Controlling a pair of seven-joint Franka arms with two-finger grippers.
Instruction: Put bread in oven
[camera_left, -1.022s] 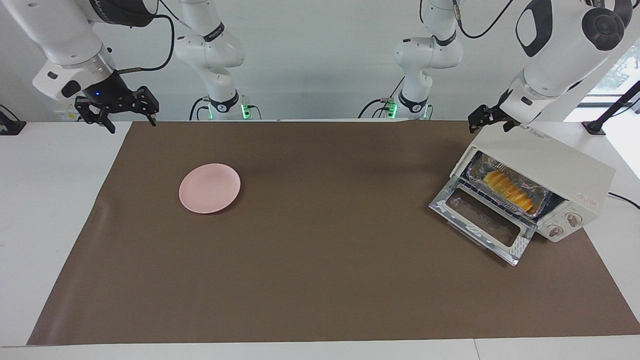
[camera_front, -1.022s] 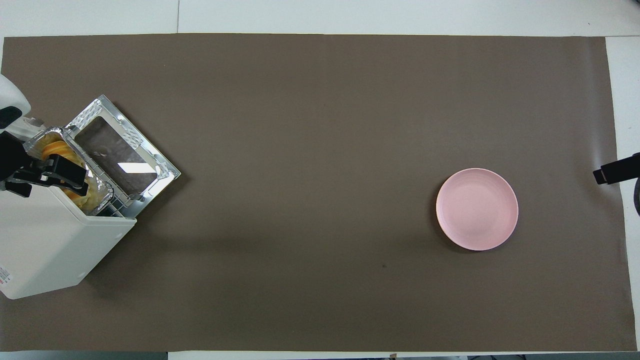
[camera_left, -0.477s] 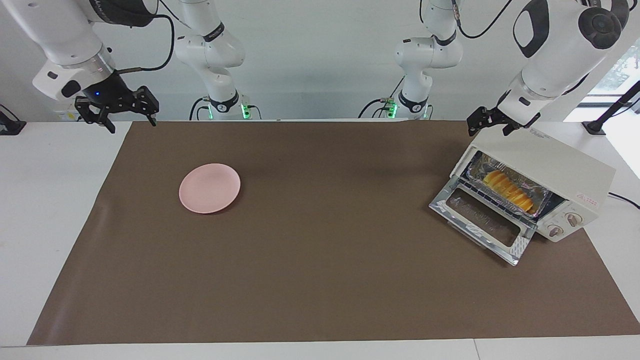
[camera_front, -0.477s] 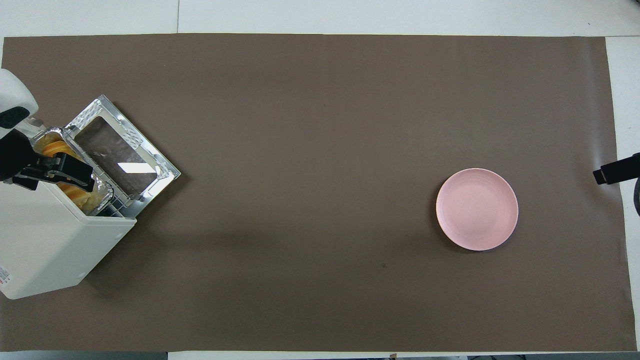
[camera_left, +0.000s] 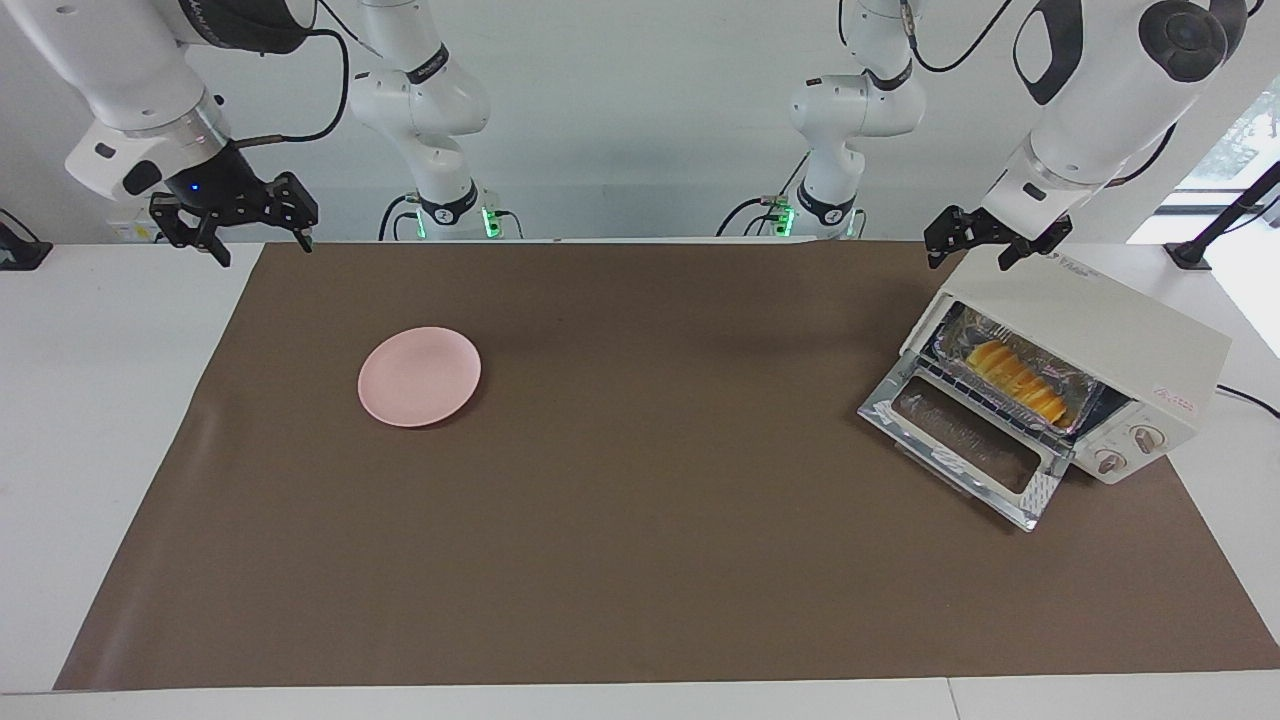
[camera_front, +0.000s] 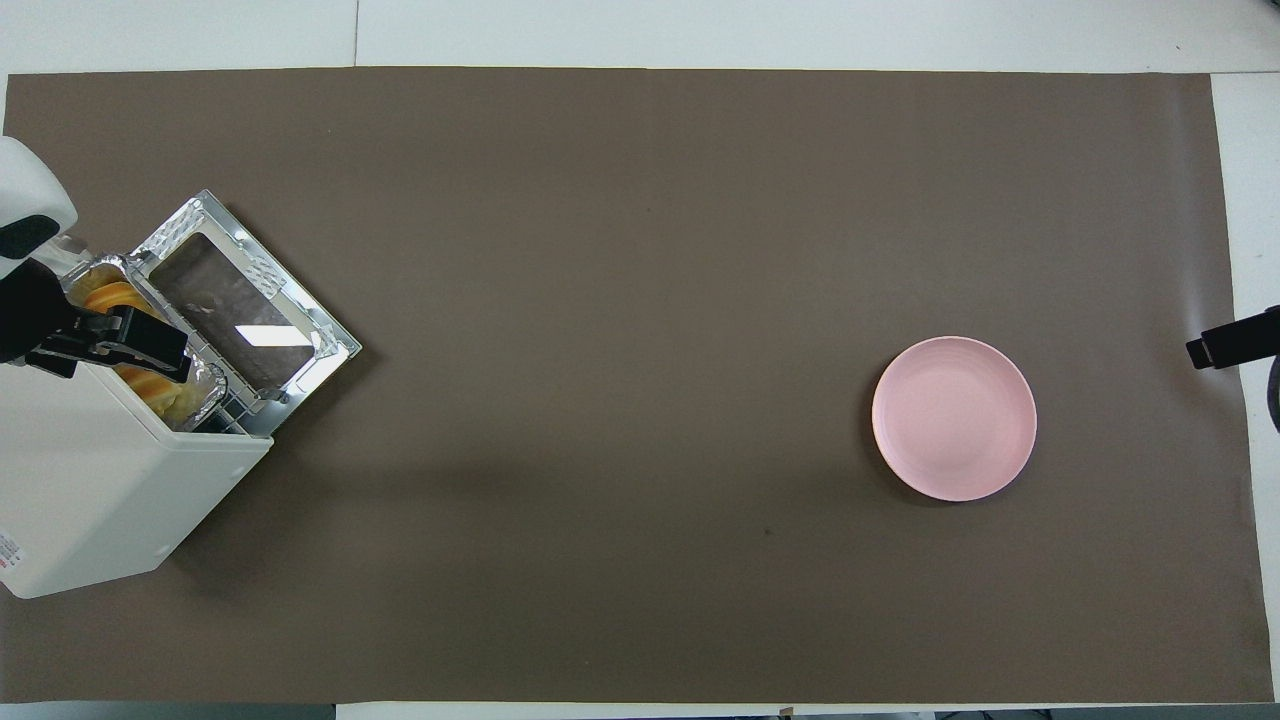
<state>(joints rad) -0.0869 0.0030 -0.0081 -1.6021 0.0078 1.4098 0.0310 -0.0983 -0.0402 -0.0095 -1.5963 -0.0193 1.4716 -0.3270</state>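
The cream-white oven (camera_left: 1095, 325) stands at the left arm's end of the table, its glass door (camera_left: 962, 447) dropped open. Inside, on the rack, the yellow-orange ridged bread (camera_left: 1018, 380) lies in a crinkled foil tray (camera_left: 1090, 397). From overhead, the oven (camera_front: 100, 490) and its door (camera_front: 245, 310) show, with part of the bread (camera_front: 108, 297) under the gripper. My left gripper (camera_left: 967, 252) hangs open and empty just above the oven's top edge; overhead, the left gripper (camera_front: 95, 350) covers the oven's mouth. My right gripper (camera_left: 260, 245) waits open over the table's right-arm end.
A round pink plate (camera_left: 419, 376) sits bare on the brown mat (camera_left: 640, 560) toward the right arm's end; from overhead the plate (camera_front: 954, 418) lies near the right gripper's tip (camera_front: 1230, 345). White table borders the mat.
My left gripper has risen a little and moved slightly toward the oven's open door. The bread, the oven door, the plate and the right arm have not moved.
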